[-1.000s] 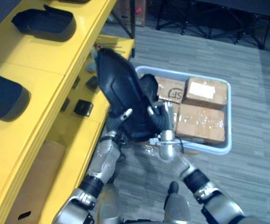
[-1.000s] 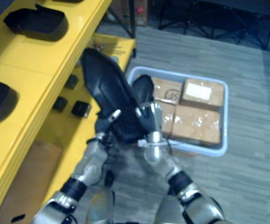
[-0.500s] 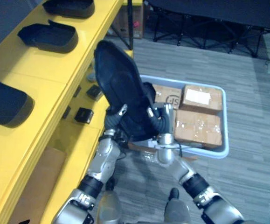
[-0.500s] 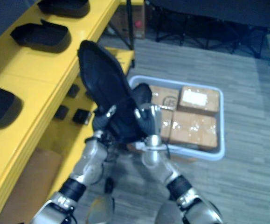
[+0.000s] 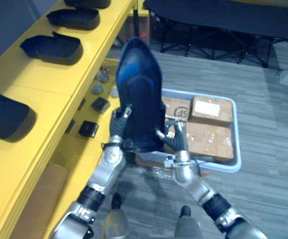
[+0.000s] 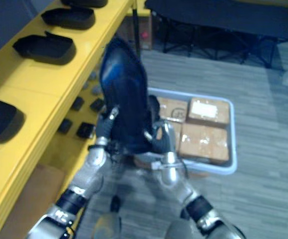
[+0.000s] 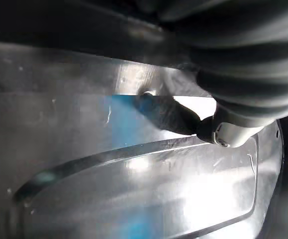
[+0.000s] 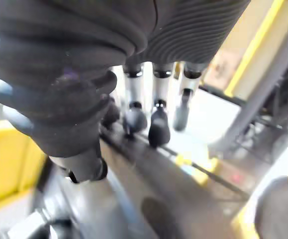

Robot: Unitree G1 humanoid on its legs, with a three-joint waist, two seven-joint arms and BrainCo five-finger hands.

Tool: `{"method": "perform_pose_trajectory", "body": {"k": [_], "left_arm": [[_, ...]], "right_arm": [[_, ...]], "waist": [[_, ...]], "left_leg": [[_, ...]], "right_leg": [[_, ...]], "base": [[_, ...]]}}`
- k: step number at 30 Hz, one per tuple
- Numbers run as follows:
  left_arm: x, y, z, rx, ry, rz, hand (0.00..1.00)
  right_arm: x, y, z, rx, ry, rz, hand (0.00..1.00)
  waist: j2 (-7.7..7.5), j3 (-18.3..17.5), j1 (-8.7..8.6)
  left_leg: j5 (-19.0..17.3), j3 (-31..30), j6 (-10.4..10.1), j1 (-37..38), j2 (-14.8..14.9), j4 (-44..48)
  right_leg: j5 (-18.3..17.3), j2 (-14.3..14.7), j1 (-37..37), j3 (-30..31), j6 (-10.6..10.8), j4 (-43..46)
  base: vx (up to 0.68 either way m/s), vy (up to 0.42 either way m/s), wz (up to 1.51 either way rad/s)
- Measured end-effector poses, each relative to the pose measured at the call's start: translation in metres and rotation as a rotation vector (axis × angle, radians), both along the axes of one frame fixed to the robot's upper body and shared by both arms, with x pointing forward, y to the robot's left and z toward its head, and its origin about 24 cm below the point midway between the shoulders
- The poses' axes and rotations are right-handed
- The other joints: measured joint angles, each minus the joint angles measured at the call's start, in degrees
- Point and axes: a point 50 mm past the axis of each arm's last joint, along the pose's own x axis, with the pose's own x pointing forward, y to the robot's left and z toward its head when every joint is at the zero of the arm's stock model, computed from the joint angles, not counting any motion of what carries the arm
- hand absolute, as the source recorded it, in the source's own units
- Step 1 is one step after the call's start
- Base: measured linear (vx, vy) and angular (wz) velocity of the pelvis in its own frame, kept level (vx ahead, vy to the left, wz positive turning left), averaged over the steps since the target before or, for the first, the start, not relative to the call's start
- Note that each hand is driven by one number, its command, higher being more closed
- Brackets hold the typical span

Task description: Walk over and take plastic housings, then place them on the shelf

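Plastic housing [image 5: 139, 99]: held upright just off the front edge of the yellow shelf [image 5: 39, 94], clear of it and not yet set down. The left hand [image 5: 118, 124] clasps the rim on the shelf side, with one finger hooked over the edge. The right hand [image 5: 176, 143] is opening and letting go of the rim on the side away from the shelf. The left hand's grasp sits low on the part, so the long upper end stands unsupported.

Step in hand, as judged: transfer onto the shelf's top board.

1. Aim for the bare yellow stretch of the top board between the nearest laid housing [image 5: 7, 117] and the next laid housing [image 5: 51, 47].
2. Lift the lower end clear of the shelf's front edge before moving inward. A rim strike could twist the part in the grasp.
3. Tilt the left hand and lay the part flat, like those already on the shelf.
4. Let go only when the part rests fully on the board, well in from the edge.

Caution: a grey bin [image 5: 236, 149] of cardboard boxes [image 5: 211, 109] stands on the floor out from the shelf. A slipped part would probably fall there.
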Motion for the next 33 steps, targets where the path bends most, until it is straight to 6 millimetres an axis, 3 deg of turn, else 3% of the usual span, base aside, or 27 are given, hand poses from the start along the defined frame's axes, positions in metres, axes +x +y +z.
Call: {"method": "perform_pose_trajectory", "body": {"k": [1, 3, 6, 9, 12, 15, 19, 23, 24, 27, 33], "left_arm": [[-0.003, 0.001, 0.005, 0.014, -0.033, 0.018, 1.00], [-0.012, 0.004, 0.013, 0.039, -0.105, 0.085, 1.00], [-0.016, 0.008, 0.008, 0.088, -0.113, 0.158, 1.00], [-0.023, 0.010, -0.007, 0.178, -0.083, 0.213, 1.00], [-0.028, 0.012, -0.016, 0.226, -0.060, 0.259, 1.00], [-0.035, 0.023, -0.029, 0.287, -0.035, 0.356, 1.00], [-0.044, 0.045, -0.042, 0.252, 0.006, 0.454, 1.00], [-0.067, 0.060, -0.051, 0.073, 0.002, 0.432, 1.00], [-0.077, 0.060, -0.049, 0.015, -0.016, 0.395, 1.00], [-0.097, 0.060, -0.043, -0.117, -0.076, 0.322, 1.00], [-0.102, 0.061, -0.044, -0.211, -0.097, 0.228, 1.00]], "right_arm": [[-0.005, -0.003, 0.006, 0.034, -0.026, 0.006, 0.00], [-0.024, -0.013, 0.036, 0.174, -0.168, 0.080, 0.00], [-0.038, -0.031, 0.068, 0.265, -0.337, 0.127, 0.00], [-0.050, -0.060, 0.090, 0.401, -0.423, 0.190, 0.00], [-0.055, -0.079, 0.093, 0.479, -0.434, 0.207, 0.00], [-0.059, -0.103, 0.087, 0.577, -0.417, 0.182, 0.00], [-0.072, -0.133, 0.068, 0.704, -0.386, 0.025, 0.00], [-0.099, -0.151, 0.012, 0.813, -0.173, -0.257, 0.00], [-0.109, -0.155, -0.008, 0.836, -0.092, -0.352, 0.00], [-0.136, -0.165, -0.042, 0.891, 0.038, -0.509, 0.00], [-0.155, -0.169, -0.057, 0.893, 0.108, -0.563, 0.00]], "waist": [[-0.03, -0.02, -0.05], [-0.19, -0.11, -0.78], [-0.83, -0.61, -1.76], [-1.93, -1.72, -2.40], [-2.30, -3.03, -2.74], [-2.17, -4.55, -3.01], [-1.93, -5.79, -4.57], [-1.77, -6.51, -5.67], [-1.72, -6.58, -5.85], [-1.28, -7.00, -6.58], [0.29, -8.14, -7.10]], "left_leg": [[-0.01, 0.00, -0.01, 0.01, 0.03, -0.02], [-0.03, 0.07, -0.12, 0.29, 0.30, -0.22], [0.21, 0.43, -0.51, 1.78, 0.72, -1.16], [0.36, 1.61, -0.77, 4.15, 1.14, -2.65], [0.38, 2.02, -0.74, 4.97, 1.14, -3.86], [0.67, 3.32, -1.20, 6.72, 1.17, -5.15], [0.82, 3.70, -1.32, 7.30, 1.22, -5.94], [0.75, 5.98, -1.39, 8.40, 1.59, -7.14], [0.74, 6.41, -1.39, 9.02, 1.63, -7.76], [0.25, 7.81, -1.50, 9.63, 1.74, -7.82], [-0.92, 9.18, -1.54, 9.95, 2.51, -7.36]], "right_leg": [[0.00, 0.02, 0.00, -0.01, -0.01, 0.00], [0.07, 0.25, 0.03, 0.05, -0.11, 0.03], [0.19, 0.59, 0.60, 0.48, -0.03, 0.06], [0.02, 0.85, 1.90, 1.01, -0.34, -0.59], [0.13, 0.86, 2.06, 1.24, -0.45, -1.06], [0.22, 0.87, 2.48, 2.26, -0.41, -1.57], [0.25, 0.91, 2.51, 2.46, -0.41, -1.72], [0.24, 1.15, 1.77, 4.07, -0.41, -2.03], [0.24, 1.21, 1.79, 4.42, -0.41, -2.16], [0.25, 1.33, 1.59, 5.49, -0.40, -2.52], [-0.24, 2.08, 1.12, 6.90, -0.48, -2.31]], "base": [[0.00, 0.000, 0.00], [0.00, -0.001, -0.03], [-0.01, -0.010, -0.08], [0.00, -0.009, -0.14], [0.00, 0.004, -0.08], [0.03, 0.008, -0.16], [0.04, 0.003, -0.06], [0.04, 0.012, -0.21], [0.05, 0.009, -0.15], [0.04, 0.016, -0.18], [0.00, 0.003, -0.14]]}}
